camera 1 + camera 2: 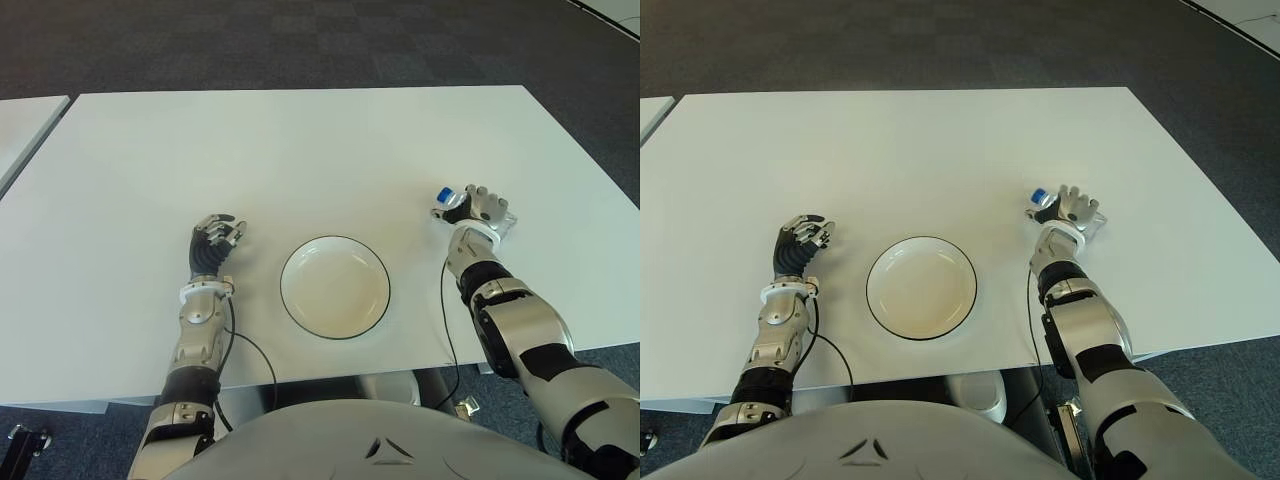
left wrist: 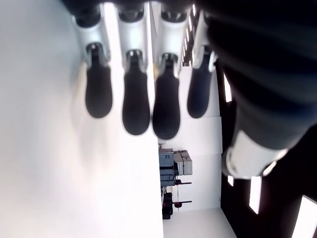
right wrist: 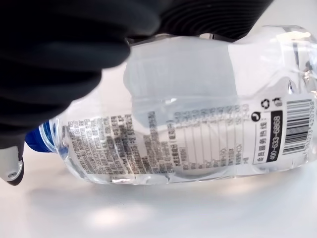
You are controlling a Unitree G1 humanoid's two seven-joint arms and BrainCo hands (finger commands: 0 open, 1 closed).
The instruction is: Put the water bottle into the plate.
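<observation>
water bottle (image 3: 188, 124), thin, clear and likely slippery, lies sideways under the right hand (image 1: 478, 211), fingers closing over it.

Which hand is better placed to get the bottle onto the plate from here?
The right hand: its fingers are already closing over the water bottle, right of the plate. The left hand shows left of the plate, holding nothing.

Plate (image 1: 335, 287) near-centre on table (image 1: 300, 150); bottle (image 1: 447, 200) under right hand (image 1: 478, 212) right of it, left hand (image 1: 214, 243) left.
</observation>
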